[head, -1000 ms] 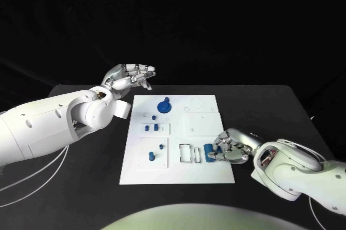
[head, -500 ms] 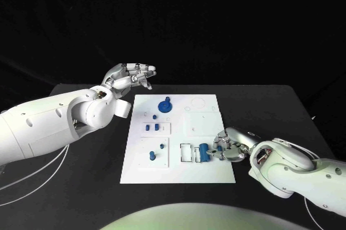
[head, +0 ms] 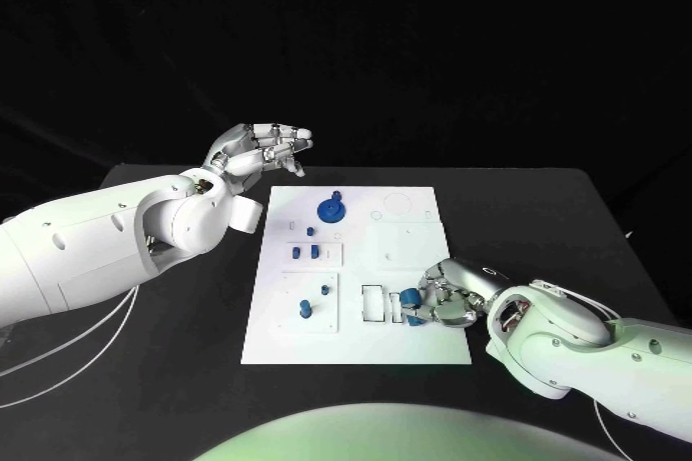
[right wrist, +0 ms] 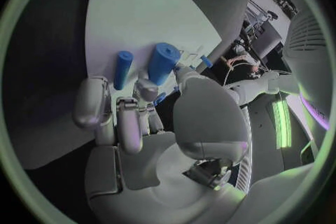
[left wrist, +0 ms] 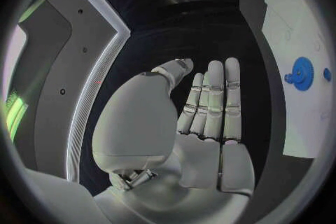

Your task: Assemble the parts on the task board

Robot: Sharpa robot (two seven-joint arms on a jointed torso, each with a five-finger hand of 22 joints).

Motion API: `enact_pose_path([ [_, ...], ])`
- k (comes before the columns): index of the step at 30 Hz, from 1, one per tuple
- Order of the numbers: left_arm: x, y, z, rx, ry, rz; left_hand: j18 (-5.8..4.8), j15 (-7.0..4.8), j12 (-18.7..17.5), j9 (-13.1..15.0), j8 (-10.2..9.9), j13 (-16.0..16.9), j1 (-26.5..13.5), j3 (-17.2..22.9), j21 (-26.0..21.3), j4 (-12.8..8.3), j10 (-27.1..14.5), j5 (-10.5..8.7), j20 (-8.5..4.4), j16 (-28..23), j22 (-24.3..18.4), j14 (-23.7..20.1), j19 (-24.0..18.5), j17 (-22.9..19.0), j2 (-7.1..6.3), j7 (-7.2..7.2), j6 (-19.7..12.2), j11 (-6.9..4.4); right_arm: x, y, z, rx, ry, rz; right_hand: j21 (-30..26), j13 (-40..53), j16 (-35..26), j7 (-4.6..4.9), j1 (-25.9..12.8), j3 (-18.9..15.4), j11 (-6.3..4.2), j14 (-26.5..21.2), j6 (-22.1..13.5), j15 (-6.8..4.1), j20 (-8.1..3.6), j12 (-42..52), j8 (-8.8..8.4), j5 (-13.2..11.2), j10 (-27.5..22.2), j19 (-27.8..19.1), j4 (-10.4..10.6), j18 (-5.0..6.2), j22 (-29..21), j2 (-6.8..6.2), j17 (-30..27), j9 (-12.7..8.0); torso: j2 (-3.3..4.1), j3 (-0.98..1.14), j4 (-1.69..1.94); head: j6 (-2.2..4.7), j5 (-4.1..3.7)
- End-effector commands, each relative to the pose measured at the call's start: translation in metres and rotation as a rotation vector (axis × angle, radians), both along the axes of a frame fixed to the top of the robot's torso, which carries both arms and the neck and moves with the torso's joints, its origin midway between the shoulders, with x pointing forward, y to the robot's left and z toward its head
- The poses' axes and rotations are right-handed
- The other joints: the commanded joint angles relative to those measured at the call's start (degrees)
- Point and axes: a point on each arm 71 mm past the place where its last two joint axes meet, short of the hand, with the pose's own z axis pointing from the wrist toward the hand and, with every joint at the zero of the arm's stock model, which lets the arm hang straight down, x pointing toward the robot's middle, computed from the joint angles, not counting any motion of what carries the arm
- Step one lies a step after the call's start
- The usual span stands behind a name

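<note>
The white task board [head: 361,331] lies in the middle of the black table. My right hand [head: 450,299] is low over its right side, next to the rectangular slots [head: 374,303]. Thumb and a finger pinch a thick blue cylinder [head: 411,299] [right wrist: 164,63] at the board's surface. A thinner blue cylinder [right wrist: 123,69] lies on the board just beside it. My left hand [head: 263,151] [left wrist: 206,117] is raised beyond the board's far left corner, its fingers straight and holding nothing. A blue gear [head: 330,214] [left wrist: 302,73] stands at the board's far end.
Several small blue pegs [head: 303,252] stand in the board's left blocks, with more at the lower left block [head: 306,310]. Bare black table [head: 562,221] lies to either side of the board. White cables [head: 58,361] run along the left edge.
My right hand has slid a little to the left across the board, carrying the thick blue cylinder closer to the rectangular slots. The left hand has stayed in place.
</note>
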Motion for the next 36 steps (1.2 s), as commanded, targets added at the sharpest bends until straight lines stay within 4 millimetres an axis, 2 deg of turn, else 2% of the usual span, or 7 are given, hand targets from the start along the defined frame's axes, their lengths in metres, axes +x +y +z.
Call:
enact_pose_path([
  [1,-0.0008,-0.0023,0.0011,-0.012,-0.001,-0.018,0.74,0.11,0.31,-0.06,0.33,-0.09,-0.12,-0.1,-0.34,-0.3,-0.43,0.11,0.23,-0.33,-0.07,-0.35,-0.03,-0.08,0.46,-0.14,-0.43,-0.09,-0.0014,-0.0001,-0.0046,-0.042,0.018,0.008,0.26,0.2,0.21,-0.24,-0.4,-0.29,0.16,4.37,0.22,-0.34,0.08,0.39,0.24,-0.07,0.43,0.42,-0.01,-1.01,2.15,0.32,6.51,0.11,-0.04,0.0,-0.11,-0.03,0.06],
  [9,-0.001,-0.0025,0.0011,-0.012,0.0,-0.019,0.74,0.11,0.31,-0.06,0.33,-0.09,-0.12,-0.1,-0.34,-0.3,-0.43,0.11,0.23,-0.33,-0.07,-0.35,-0.03,-0.08,0.46,-0.14,-0.43,-0.09,-0.002,0.002,-0.0071,-0.06,0.035,0.012,0.1,1.46,0.23,-0.53,1.05,-0.73,-0.11,4.37,0.66,-0.57,-0.11,1.48,0.88,1.1,1.12,0.4,-0.12,-0.99,2.22,1.32,6.52,0.67,-0.09,0.03,-0.11,0.01,-0.01],
  [12,-0.0011,-0.0026,0.0011,-0.012,0.001,-0.02,0.74,0.11,0.31,-0.06,0.33,-0.09,-0.12,-0.1,-0.34,-0.3,-0.43,0.11,0.23,-0.33,-0.07,-0.35,-0.03,-0.08,0.46,-0.14,-0.43,-0.09,-0.0021,0.0022,-0.0077,-0.069,0.039,0.013,0.09,1.81,0.26,-0.6,3.18,-0.96,-0.21,4.38,0.55,-0.68,-0.26,1.47,1.15,3.93,1.04,0.44,-0.22,-1.02,2.38,1.55,6.61,1.05,-0.07,0.03,-0.05,-0.02,-0.08],
  [16,-0.0012,-0.0025,0.001,-0.012,0.003,-0.021,0.74,0.11,0.31,-0.06,0.33,-0.09,-0.12,-0.1,-0.34,-0.3,-0.43,0.11,0.23,-0.33,-0.07,-0.35,-0.03,-0.08,0.46,-0.14,-0.43,-0.09,-0.002,0.0021,-0.0091,-0.088,0.046,0.017,0.02,2.1,0.26,-0.8,6.29,0.0,-0.42,4.37,0.79,-0.84,-0.37,1.44,1.39,5.29,1.03,0.47,-0.81,-1.01,2.49,1.89,6.58,1.25,-0.08,0.04,-0.04,-0.05,-0.11],
  [20,-0.0013,-0.0025,0.0009,-0.012,0.005,-0.023,0.74,0.12,0.42,-0.05,0.41,-0.11,-0.11,-0.13,-0.4,-0.36,-0.54,0.12,0.25,-0.34,-0.1,-0.45,-0.09,-0.12,0.47,-0.13,-0.43,-0.08,-0.002,0.0016,-0.01,-0.107,0.05,0.02,0.05,2.66,0.31,-1.02,8.39,1.2,-0.63,4.4,1.21,-1.01,-0.51,1.78,1.59,6.25,1.33,0.52,-1.02,-1.03,2.63,1.67,6.72,1.33,-0.08,0.02,-0.1,-0.23,-0.16],
  [25,-0.0014,-0.0021,0.0009,-0.011,0.007,-0.024,0.74,0.13,0.42,-0.05,0.42,-0.11,-0.1,-0.14,-0.41,-0.37,-0.56,0.12,0.25,-0.34,-0.11,-0.46,-0.1,-0.12,0.47,-0.14,-0.44,-0.08,-0.0016,0.0001,-0.0093,-0.099,0.044,0.0,0.22,4.19,0.45,-1.42,10.82,4.3,-1.02,4.48,1.94,-1.35,-0.83,3.12,1.88,8.9,2.37,0.69,-1.26,-1.08,2.92,1.27,7.12,1.39,-0.11,0.03,-0.15,-0.18,-0.21],
  [36,-0.0015,-0.0019,0.0007,-0.01,0.009,-0.025,0.74,0.13,0.43,-0.04,0.44,-0.13,-0.06,-0.14,-0.42,-0.42,-0.64,0.13,0.26,-0.34,-0.11,-0.5,-0.12,-0.13,0.46,-0.14,-0.45,-0.08,-0.0028,-0.0006,-0.0033,0.014,0.042,-0.073,0.73,5.38,0.7,-1.57,10.09,6.05,-1.14,4.61,2.43,-1.47,-0.97,4.23,2.23,10.66,3.26,0.98,-0.43,-1.21,3.34,0.71,7.76,1.55,-0.03,0.08,-0.01,-0.18,-0.26],
])
